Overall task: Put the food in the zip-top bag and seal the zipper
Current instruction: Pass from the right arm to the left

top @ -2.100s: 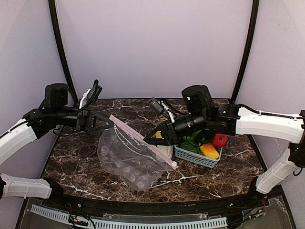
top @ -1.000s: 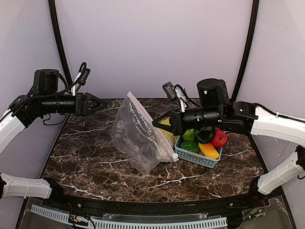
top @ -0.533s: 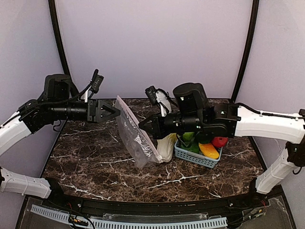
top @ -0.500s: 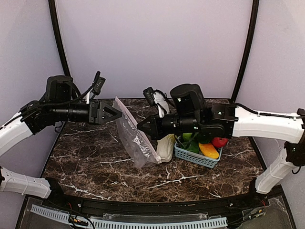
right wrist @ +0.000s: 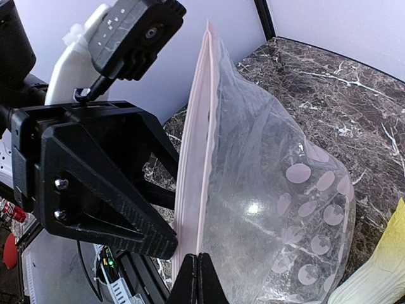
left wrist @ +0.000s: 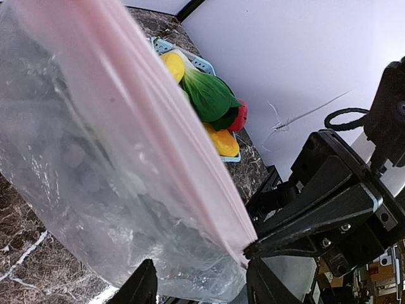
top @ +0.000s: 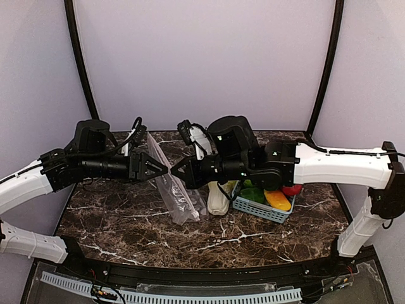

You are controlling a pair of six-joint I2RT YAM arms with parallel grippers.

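Marble tabletop (top: 107,215), lilac walls (top: 202,63); right end effector (top: 175,172) clenches the zipper (right wrist: 190,190); left end effector (top: 163,170): grip unclear.

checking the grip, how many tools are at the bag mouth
2: left tool at the strip from the left, right tool opposite it, shut on the strip at the bag's mouth.

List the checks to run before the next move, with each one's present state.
1. Right gripper pinching the zipper: ok.
2. Left gripper clamped on the zip-top bag: not ok, jaws apart with the bag's edge between them.
3. Bag mouth open: not ok, the strip's two sides lie together.
4. Food inside: not ok, napa cabbage stands on the table, the rest sits in the basket.
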